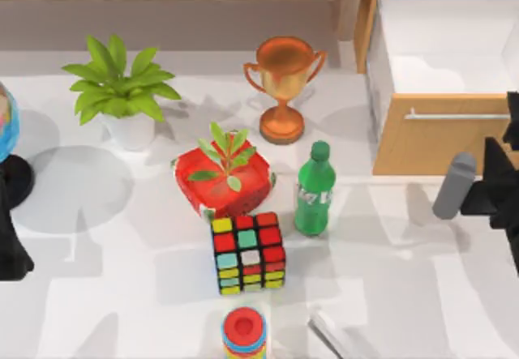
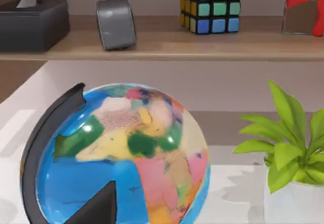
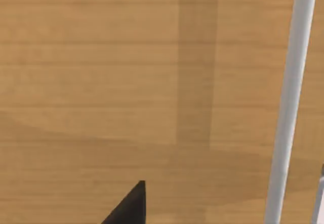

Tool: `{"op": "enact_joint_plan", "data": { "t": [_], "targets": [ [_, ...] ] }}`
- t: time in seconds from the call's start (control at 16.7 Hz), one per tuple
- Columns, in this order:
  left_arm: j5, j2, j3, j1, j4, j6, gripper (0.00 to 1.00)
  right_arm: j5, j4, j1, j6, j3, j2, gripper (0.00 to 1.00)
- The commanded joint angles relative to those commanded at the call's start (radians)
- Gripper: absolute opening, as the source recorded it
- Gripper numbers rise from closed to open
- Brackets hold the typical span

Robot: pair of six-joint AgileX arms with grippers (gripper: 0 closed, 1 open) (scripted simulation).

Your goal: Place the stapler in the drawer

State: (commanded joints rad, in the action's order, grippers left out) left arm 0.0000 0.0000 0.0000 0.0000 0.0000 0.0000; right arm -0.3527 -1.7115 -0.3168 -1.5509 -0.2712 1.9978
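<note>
One white table point(image 1: 122, 278) | open drawer point(image 1: 442, 136) right | stapler point(image 1: 336, 333) near edge

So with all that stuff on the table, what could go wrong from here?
The stapler lies at the table's front edge, so a nudge might push it off. Carrying it to the open drawer means passing the upright green bottle, which could topple. The right gripper sits close to the drawer front and might bump it shut.

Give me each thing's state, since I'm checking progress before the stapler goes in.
drawer: pulled open, white inside bare
stapler: lying on the table, near edge, untouched
green bottle: upright, capped
trophy: upright
right gripper: by the drawer front
left gripper: parked beside the globe
</note>
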Motion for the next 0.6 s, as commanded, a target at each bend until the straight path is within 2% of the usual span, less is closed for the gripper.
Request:
{"op": "enact_joint_plan", "data": {
  "t": [0.6],
  "targets": [
    [0.0,0.0,0.0,0.0,0.0,0.0,1.0,-0.011,-0.021,-0.009,0.001,0.023,-0.001,1.0]
  ]
}}
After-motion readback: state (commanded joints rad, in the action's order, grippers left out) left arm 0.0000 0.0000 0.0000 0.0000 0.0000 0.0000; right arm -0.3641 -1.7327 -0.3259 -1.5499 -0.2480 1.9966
